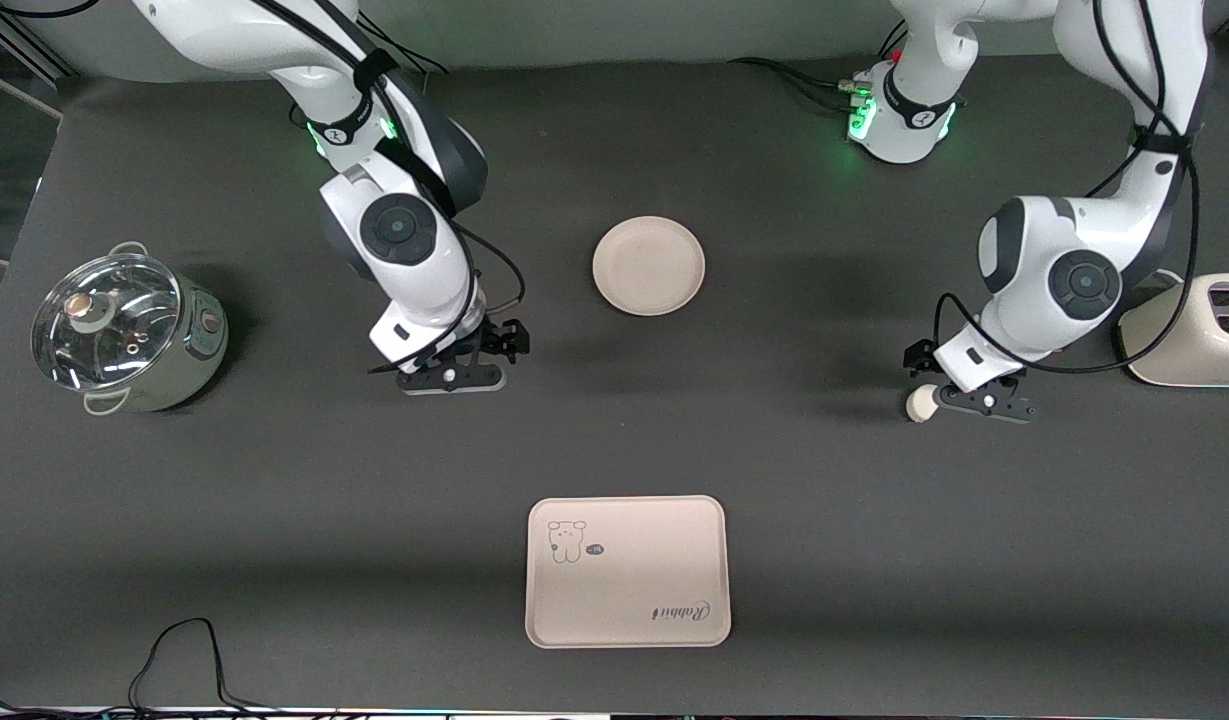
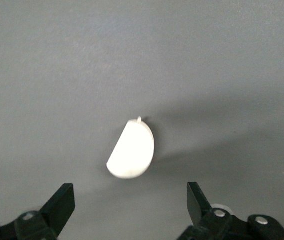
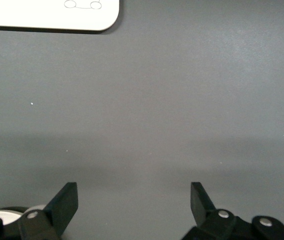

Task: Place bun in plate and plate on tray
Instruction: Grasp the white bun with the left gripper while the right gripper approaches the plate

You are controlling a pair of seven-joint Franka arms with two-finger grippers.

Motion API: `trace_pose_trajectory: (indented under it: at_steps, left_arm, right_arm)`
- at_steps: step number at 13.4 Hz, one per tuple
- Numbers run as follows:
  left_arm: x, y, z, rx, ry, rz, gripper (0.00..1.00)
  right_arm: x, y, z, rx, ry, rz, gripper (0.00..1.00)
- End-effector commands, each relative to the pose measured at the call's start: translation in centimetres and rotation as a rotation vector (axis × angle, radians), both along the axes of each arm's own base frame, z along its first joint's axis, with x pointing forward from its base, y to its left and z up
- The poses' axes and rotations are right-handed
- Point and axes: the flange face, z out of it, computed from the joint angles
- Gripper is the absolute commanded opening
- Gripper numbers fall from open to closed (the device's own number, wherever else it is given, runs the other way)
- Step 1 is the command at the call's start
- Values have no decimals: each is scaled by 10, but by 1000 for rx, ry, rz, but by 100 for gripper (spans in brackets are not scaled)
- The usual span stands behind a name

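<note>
The off-white bun [image 1: 920,403] lies on the dark table toward the left arm's end. My left gripper [image 1: 977,400] hangs low right beside it, open and empty. In the left wrist view the bun [image 2: 131,149] lies just ahead of the open left gripper [image 2: 129,202], outside the gap. The round cream plate [image 1: 648,265] sits empty mid-table, near the bases. The rectangular tray [image 1: 627,571] with the bear drawing lies empty near the front camera. My right gripper [image 1: 452,378] is open and empty over bare table, toward the right arm's end from the plate. The right wrist view shows that gripper [image 3: 132,202] and a tray corner [image 3: 47,14].
A steel pot with a glass lid [image 1: 124,330] stands at the right arm's end of the table. A cream toaster [image 1: 1194,330] stands at the left arm's end, close to the left arm. Black cables [image 1: 174,660] lie at the table's front edge.
</note>
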Motion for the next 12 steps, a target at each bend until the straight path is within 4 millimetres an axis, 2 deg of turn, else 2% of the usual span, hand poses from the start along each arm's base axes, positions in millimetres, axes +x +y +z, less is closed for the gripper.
trace_pose_trajectory:
  at_steps: [1,2,4,5,6,9,12]
  left_arm:
    - [7,10,-20,-2,-28,-112,99]
    - [8,13,-34,-3,-39,-157,99]
    - [7,12,-44,-13,-27,-151,99]
    - [5,11,-48,-18,-18,-147,99]
    - [4,10,-53,-19,-12,-149,99]
    - [1,8,-64,-20,5,-152,96]
    - [1,4,-69,-20,11,-158,78]
  right_arm:
    - [-1,-2,6,17,15,-30,100]
    - [-9,10,14,62,42,-41,100]
    - [-19,17,15,69,52,9,100]
    - [-22,16,11,67,61,99,100]
    - [-26,16,16,84,65,159,100]
    - [-37,9,32,163,100,113,100]
    - [-41,6,38,161,106,106,100]
